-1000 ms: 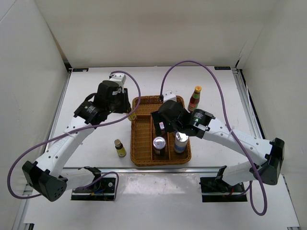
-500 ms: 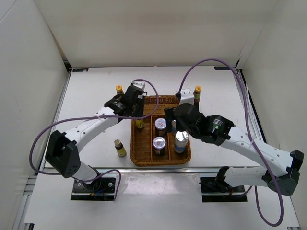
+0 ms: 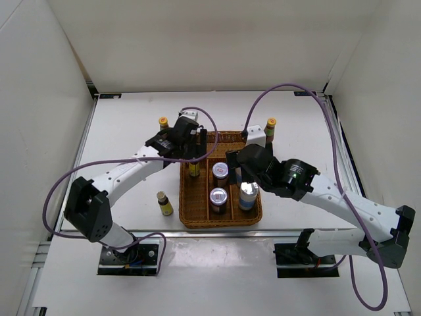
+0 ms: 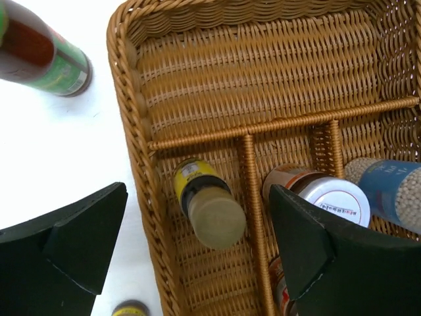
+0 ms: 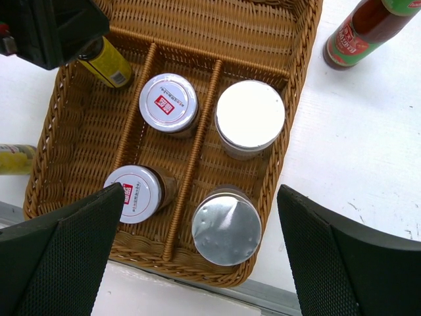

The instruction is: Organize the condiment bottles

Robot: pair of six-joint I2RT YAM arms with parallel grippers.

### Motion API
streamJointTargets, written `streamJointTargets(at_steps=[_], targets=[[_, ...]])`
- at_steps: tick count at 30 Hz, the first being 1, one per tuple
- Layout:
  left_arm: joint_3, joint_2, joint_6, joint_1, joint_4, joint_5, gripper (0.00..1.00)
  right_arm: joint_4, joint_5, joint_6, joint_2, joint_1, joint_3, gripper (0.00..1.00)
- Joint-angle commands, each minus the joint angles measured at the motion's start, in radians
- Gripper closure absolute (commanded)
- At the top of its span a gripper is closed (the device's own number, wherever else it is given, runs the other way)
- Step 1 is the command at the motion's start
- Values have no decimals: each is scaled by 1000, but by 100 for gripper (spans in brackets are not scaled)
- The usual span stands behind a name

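My left gripper [image 4: 197, 243] hangs open over the left compartment of the wicker tray [image 3: 187, 217]. A small brown yellow-capped bottle [image 4: 209, 207] stands free between its fingers. A second small brown bottle [image 3: 164, 203] stands on the table left of the tray. Silver-lidded jars [image 5: 169, 102] [image 5: 250, 115] [image 5: 133, 193] fill the middle and right compartments. My right gripper [image 5: 207, 253] is open above the near right jar [image 5: 227, 225], holding nothing. One red sauce bottle [image 3: 163, 122] stands left of the tray's back end, another [image 3: 270, 128] right of it.
The tray's back compartment [image 4: 263, 72] holds nothing. White walls close in the table on three sides. A metal rail [image 3: 197, 232] runs along the near edge just past the tray. Purple cables loop above both arms.
My left gripper has opened and let go of the small brown bottle, which now stands in the tray's left compartment. The right arm has barely moved in the last half second.
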Motion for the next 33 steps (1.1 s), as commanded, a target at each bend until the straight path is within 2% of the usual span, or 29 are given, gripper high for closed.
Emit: streamJointTargets(at_steps=[1, 5, 8, 12, 14, 17, 20, 24, 30, 33], targets=[[55, -96, -7, -4, -38, -35, 0, 1, 37, 11, -6, 1, -1, 0], [100, -203, 44, -4, -90, -55, 0, 1, 37, 21, -6, 1, -11, 0], [78, -319, 53, -13, -157, -80, 0, 1, 37, 21, -6, 1, -11, 0], [-17, -475, -36, -13, -263, -66, 0, 23, 46, 21, -6, 1, -37, 0], [-99, -554, -135, -13, -316, -55, 0, 46, 35, 21, 6, -8, -37, 0], [-170, -622, -189, -13, -350, -45, 0, 46, 9, 10, 43, -8, -12, 0], [-222, -631, -263, -13, -404, -13, 0, 46, 9, 1, 68, -8, 11, 0], [-277, -622, -318, -13, -413, 75, 0, 55, 9, -21, 77, -8, 34, 0], [-342, -622, -385, -13, -413, 120, 1, 55, 9, -21, 75, -8, 32, 0], [-365, -622, -395, -13, -413, 130, 10, 55, 9, -12, 66, -8, 14, 0]])
